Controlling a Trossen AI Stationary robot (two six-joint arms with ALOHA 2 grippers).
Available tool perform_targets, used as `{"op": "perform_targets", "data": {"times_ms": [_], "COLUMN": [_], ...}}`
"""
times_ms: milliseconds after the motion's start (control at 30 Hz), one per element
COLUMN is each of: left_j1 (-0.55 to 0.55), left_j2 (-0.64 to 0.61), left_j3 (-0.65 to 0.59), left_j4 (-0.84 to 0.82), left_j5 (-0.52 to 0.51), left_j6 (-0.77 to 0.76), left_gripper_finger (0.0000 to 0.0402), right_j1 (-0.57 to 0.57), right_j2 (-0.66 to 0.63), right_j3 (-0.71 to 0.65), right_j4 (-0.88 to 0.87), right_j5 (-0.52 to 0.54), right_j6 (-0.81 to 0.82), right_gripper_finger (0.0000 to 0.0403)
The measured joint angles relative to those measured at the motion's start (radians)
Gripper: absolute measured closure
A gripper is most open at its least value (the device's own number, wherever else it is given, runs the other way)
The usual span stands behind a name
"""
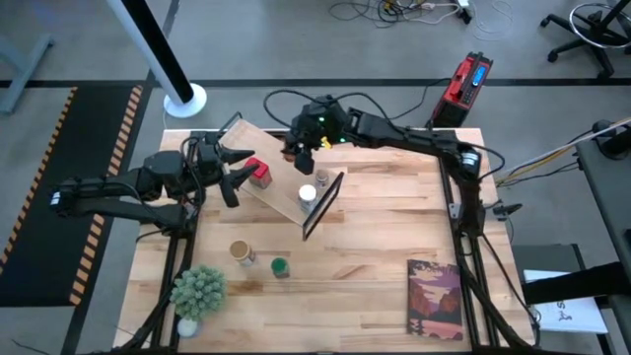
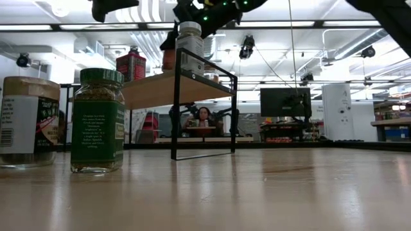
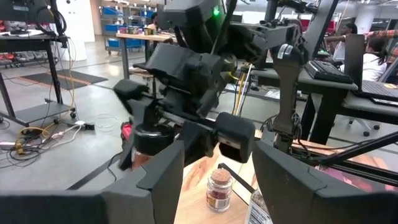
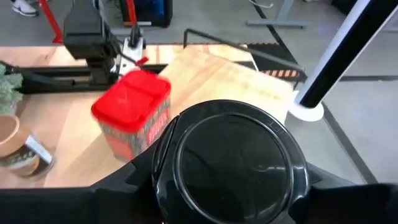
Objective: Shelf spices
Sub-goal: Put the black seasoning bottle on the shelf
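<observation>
Wooden shelf (image 1: 281, 192) at upper centre of my overhead view already carries the red tin (image 1: 260, 175), white-lidded jar (image 1: 308, 193) and cork-topped jar (image 1: 322, 180); my right gripper (image 1: 302, 148) clamps the dark-lidded jar (image 4: 230, 165) above it, my left gripper (image 1: 235, 170) stands open and empty beside the tin, and the tan-topped jar (image 1: 242, 252) and green-lidded jar (image 1: 280, 267) wait on the table (image 1: 375, 256) at lower left.

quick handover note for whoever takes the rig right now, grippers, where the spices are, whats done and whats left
Right gripper: shut on the dark-lidded jar, over the shelf's far end.
Left gripper: open, empty, beside the red tin.
Done: red tin, white-lidded jar and small jar on the shelf.
Left: set the dark-lidded jar down; shelve the tan-topped jar and green-lidded jar, both on the table.
</observation>
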Motion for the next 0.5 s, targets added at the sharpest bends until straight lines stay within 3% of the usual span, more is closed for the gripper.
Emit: {"op": "perform_targets", "data": {"times_ms": [200,500], "left_j1": [0.000,0.000], "left_j2": [-0.002,-0.002], "left_j3": [0.000,0.000], "left_j4": [0.000,-0.008], "left_j5": [0.000,0.000], "left_j6": [0.002,0.003], "left_gripper_finger": [0.0224,0.0230], "right_j1": [0.005,0.005], "right_j2": [0.080,0.112], "right_j3": [0.086,0.093], "right_j4": [-0.037,-0.085], "right_j5": [-0.021,-0.026], "right_j6": [-0.003,-0.015], "right_gripper_finger": [0.0219,0.0222]}}
